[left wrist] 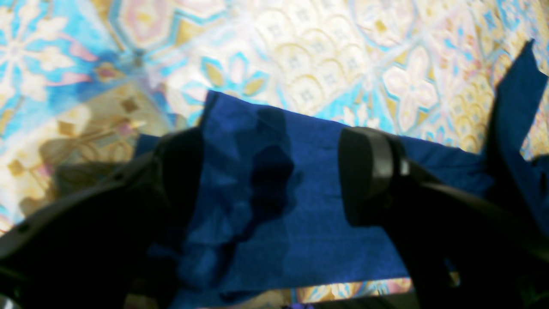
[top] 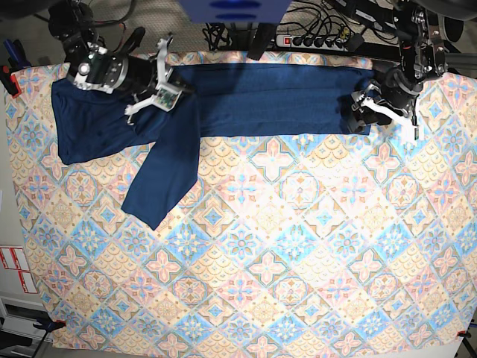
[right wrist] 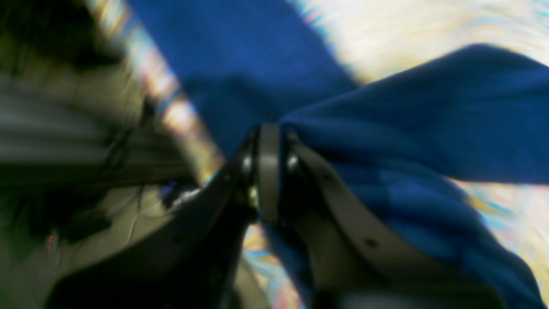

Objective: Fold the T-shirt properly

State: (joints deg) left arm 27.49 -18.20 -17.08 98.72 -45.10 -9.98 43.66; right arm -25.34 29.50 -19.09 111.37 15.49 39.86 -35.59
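End effector (right wrist: 270,171) on the right blurs against navy T-shirt (right wrist: 429,111).

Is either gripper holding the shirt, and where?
The right gripper pinches the shirt at a raised fold; the left is open.

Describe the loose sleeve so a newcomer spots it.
On the patterned cloth, find the dark navy T-shirt stretched along the base view's top edge. The sleeve hangs down from its left part. It alone reaches well toward the middle of the cloth.
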